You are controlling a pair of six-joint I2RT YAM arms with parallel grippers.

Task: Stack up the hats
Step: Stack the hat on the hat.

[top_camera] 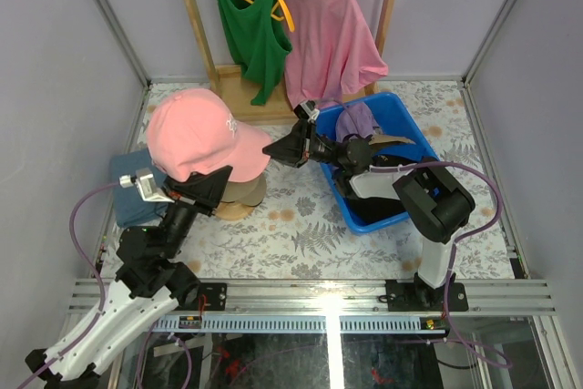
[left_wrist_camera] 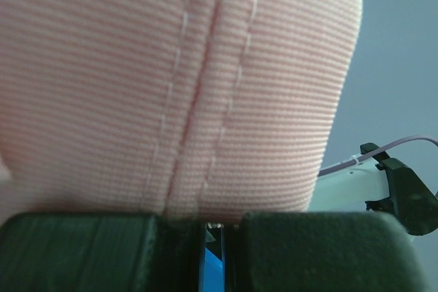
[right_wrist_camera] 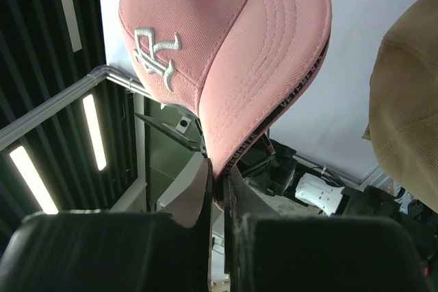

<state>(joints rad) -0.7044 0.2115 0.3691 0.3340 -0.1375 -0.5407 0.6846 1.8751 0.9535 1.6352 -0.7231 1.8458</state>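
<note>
Now held: pink cap [top_camera: 196, 138] is pinched by left gripper [top_camera: 219, 181] and right gripper [top_camera: 271, 148], near tan cap [top_camera: 242, 194].
Unstacked: lavender cap [top_camera: 356, 120] and more in bin [top_camera: 357, 218].

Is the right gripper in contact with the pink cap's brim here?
Touching. The right wrist view shows the pink cap with its brim edge clamped inside the shut right gripper.
</note>
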